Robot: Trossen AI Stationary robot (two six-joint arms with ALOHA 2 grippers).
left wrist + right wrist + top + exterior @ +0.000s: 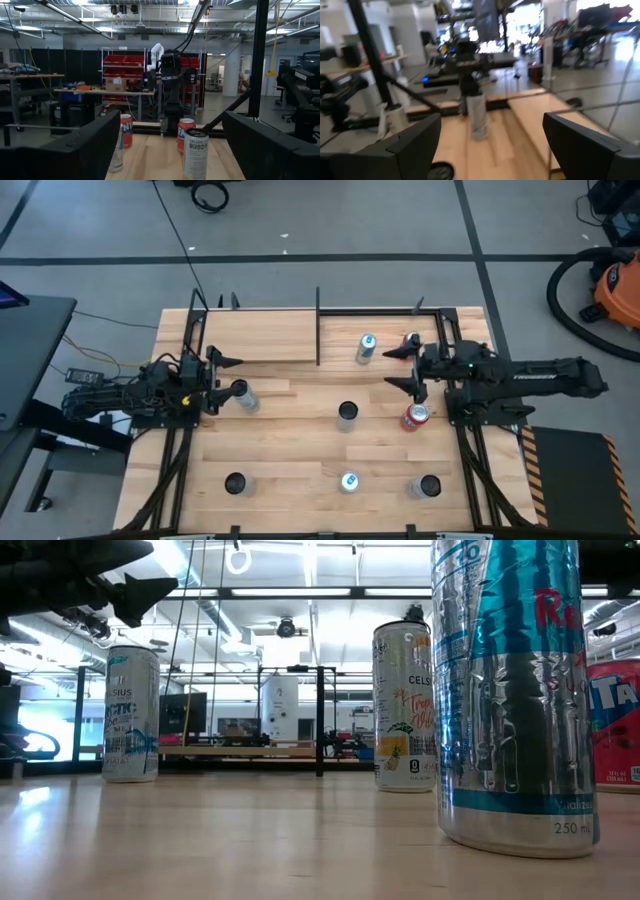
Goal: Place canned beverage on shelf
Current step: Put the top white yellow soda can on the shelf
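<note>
Canned beverage: several cans were seen standing upright on the tabletop in the high view. A silver can was found at centre left, a dark-topped can at the centre, and a red can at centre right. Three more were lined along the lower part of the frame: a dark-topped one, a blue-topped one and another dark-topped one.

Shelf: the shelf, a pale wood panel edged by black rods, was located in the upper middle of the high view, left of a black upright rod. One blue-and-silver can and a small red-topped can were seen right of that rod.

Left gripper: the left gripper was held at the left of the frame, its fingers spread wide and nothing grasped. The silver can was placed just beside its lower fingertip, at the mouth of the jaws, not clamped. The shelf lay just above it in the frame.

Right gripper: the right gripper was held at centre right, fingers parted wide and empty. The red can was found just below its lower finger, the small red-topped can just above its upper finger.

Right wrist view: a pale can was shown ahead, between the two dark fingers, well apart from them.
</note>
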